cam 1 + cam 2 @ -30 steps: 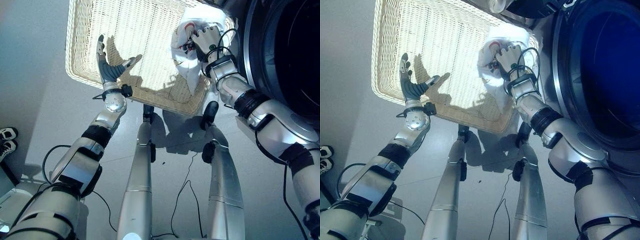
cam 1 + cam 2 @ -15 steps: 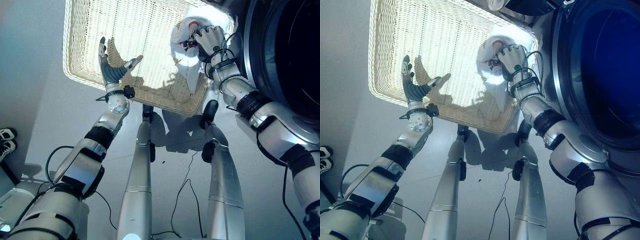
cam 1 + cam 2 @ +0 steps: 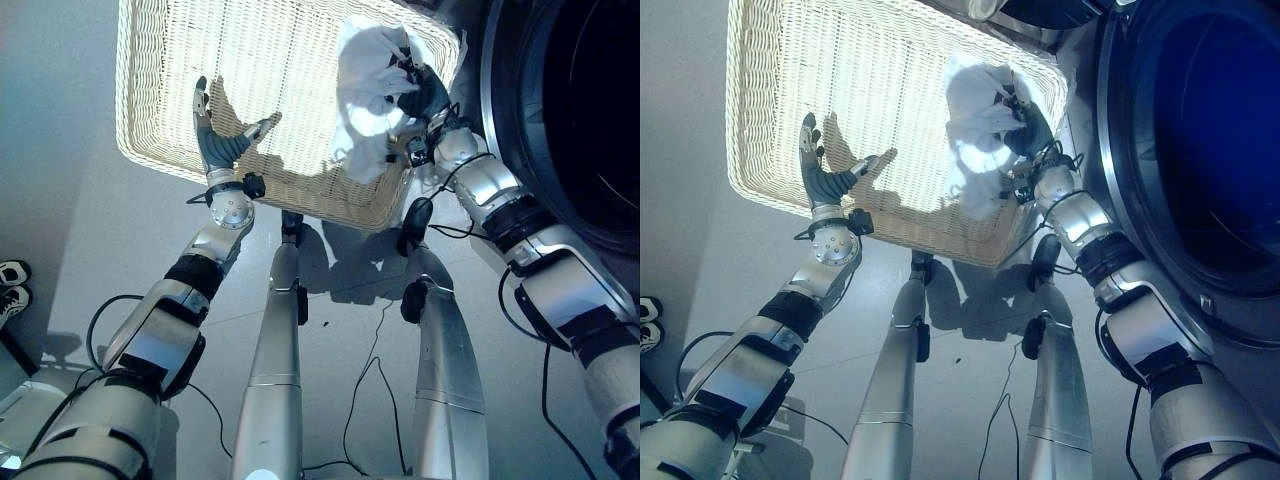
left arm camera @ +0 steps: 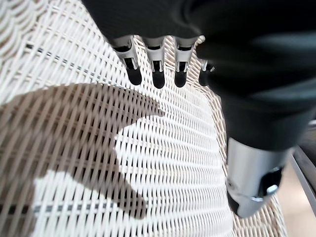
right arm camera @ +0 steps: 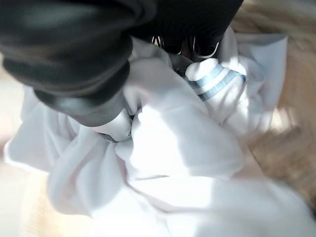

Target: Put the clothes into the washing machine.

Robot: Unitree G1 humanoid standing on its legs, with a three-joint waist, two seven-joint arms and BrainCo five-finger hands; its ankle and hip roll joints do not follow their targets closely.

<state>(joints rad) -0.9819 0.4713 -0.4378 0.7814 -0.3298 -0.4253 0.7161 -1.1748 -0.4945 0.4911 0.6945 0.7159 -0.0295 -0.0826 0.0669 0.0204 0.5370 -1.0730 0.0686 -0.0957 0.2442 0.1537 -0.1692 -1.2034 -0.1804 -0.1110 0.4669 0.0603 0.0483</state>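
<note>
Right hand (image 3: 420, 92) clenched on bunched white garment (image 3: 368, 100), cloth hanging below its fingers above wicker basket (image 3: 160, 90), left hand (image 3: 215, 140) spread open over the weave

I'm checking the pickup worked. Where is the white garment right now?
The white garment is bunched in the right hand, over the wicker basket's right end, beside the washing machine.

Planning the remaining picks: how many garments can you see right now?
1: a white garment bunched in the right hand over the wicker basket. More could be folded inside it.
</note>
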